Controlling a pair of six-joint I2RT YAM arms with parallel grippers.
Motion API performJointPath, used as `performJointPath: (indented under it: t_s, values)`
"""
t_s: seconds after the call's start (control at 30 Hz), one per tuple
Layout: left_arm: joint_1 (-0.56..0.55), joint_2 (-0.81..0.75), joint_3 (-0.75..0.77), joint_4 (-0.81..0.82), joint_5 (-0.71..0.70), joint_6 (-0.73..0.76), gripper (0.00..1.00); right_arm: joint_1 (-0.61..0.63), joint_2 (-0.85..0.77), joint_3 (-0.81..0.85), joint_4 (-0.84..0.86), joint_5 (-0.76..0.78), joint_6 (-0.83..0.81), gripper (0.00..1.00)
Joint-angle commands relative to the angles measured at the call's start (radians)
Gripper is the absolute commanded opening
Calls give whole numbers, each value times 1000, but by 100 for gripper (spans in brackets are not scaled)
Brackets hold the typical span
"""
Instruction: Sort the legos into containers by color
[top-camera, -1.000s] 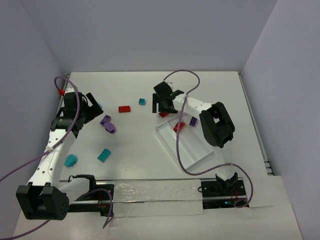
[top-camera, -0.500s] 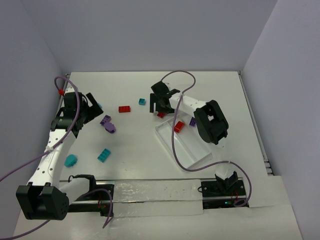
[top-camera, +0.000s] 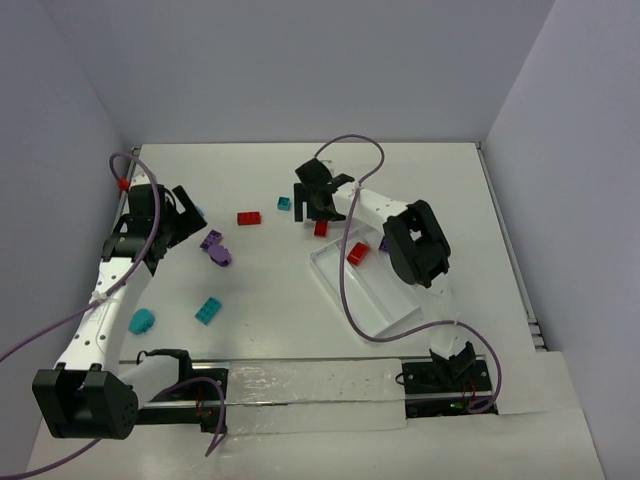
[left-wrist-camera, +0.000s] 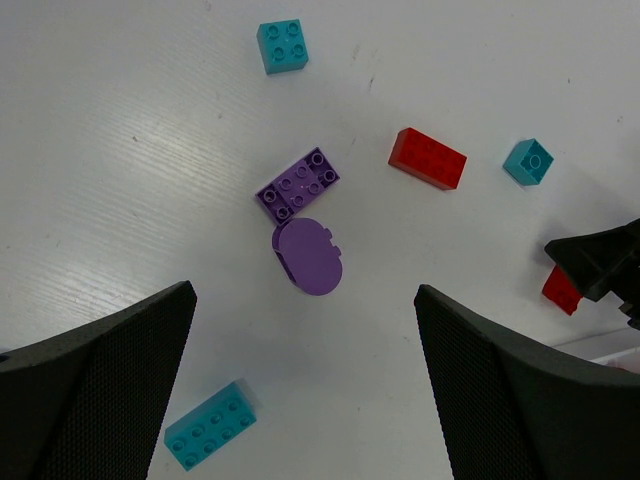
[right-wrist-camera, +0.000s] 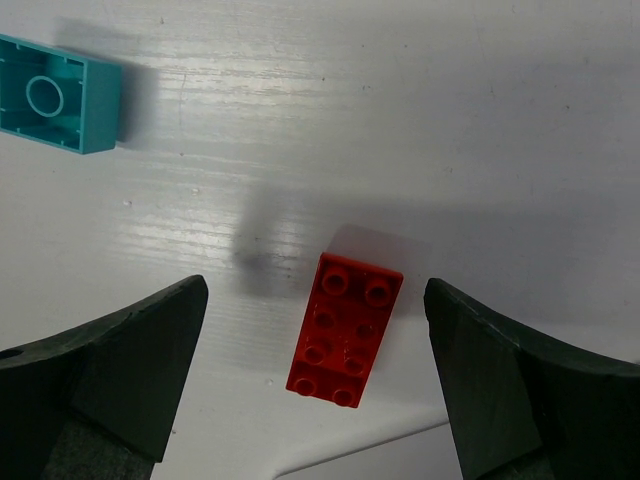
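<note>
My right gripper (top-camera: 320, 207) is open and hovers just above a red lego (top-camera: 321, 228) (right-wrist-camera: 345, 330) that lies flat on the table, between the fingers and touching neither. This brick sits right at the far corner of the white tray of containers (top-camera: 372, 296). Inside the tray lie another red lego (top-camera: 357, 253) and a purple one (top-camera: 385, 243), half hidden by the arm. My left gripper (top-camera: 187, 216) (left-wrist-camera: 305, 400) is open and empty, high above a purple studded brick (left-wrist-camera: 298, 183) and a rounded purple piece (left-wrist-camera: 310, 256).
Loose on the table: a red brick (top-camera: 249, 218), a small teal brick (top-camera: 284, 203) (right-wrist-camera: 58, 93), a teal studded brick (top-camera: 208, 310) (left-wrist-camera: 210, 438), a rounded teal piece (top-camera: 141, 321) and a teal square (left-wrist-camera: 282, 46). The tray rim (right-wrist-camera: 400, 455) shows below the right fingers.
The right gripper has drifted left and toward the far side, away from the tray, and its jaws have spread a little wider. The left arm has stayed still.
</note>
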Motion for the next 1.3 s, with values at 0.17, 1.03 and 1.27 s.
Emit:
performJointPath:
  t_s: [0.17,1.03,1.27]
  values:
    - [-1,-1,21,9,-10,11,99,31,-22,-81,-6,85,53,85]
    - [-4,-2,-6,29,44,9,99,11,-674,-520,169,108,7,23]
    - [-29,18,6,38,51,2,99,-32,-841,-832,199,131,69,25]
